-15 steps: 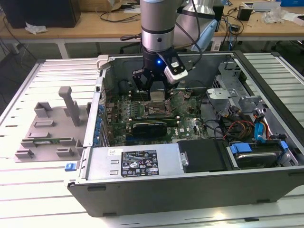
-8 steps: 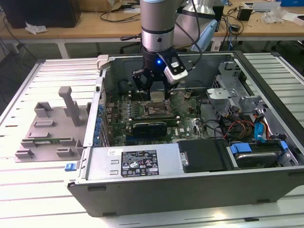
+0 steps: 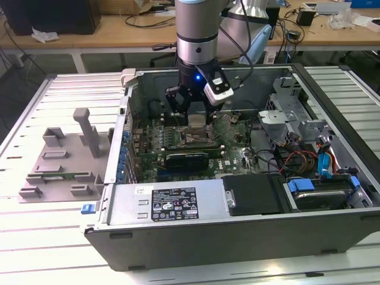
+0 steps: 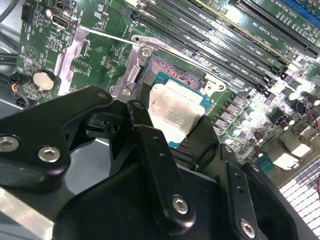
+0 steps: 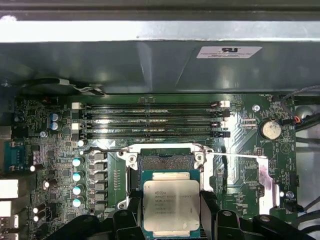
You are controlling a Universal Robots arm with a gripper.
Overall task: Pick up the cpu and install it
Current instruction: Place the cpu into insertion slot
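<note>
The cpu (image 5: 171,204), a small square chip with a silver-grey metal top on a green board, is held flat between my gripper's (image 5: 171,212) black fingers (image 5: 134,212), which are shut on its two opposite edges. It hovers partly over the open motherboard socket (image 5: 165,161), whose metal frame shows just beyond it. In the second wrist view the cpu (image 4: 176,112) sits over the socket (image 4: 172,74) with a finger (image 4: 141,114) on either side. The exterior view shows the gripper (image 3: 195,122) lowered inside the open computer case, over the motherboard's middle.
The case walls (image 3: 237,208) surround the board. Memory slots (image 5: 150,120) lie beyond the socket, and an expansion card (image 3: 187,157) sits close by it. Drive cage and cables (image 3: 303,148) fill the exterior view's right. A grey fixture (image 3: 65,160) stands outside on the slatted table.
</note>
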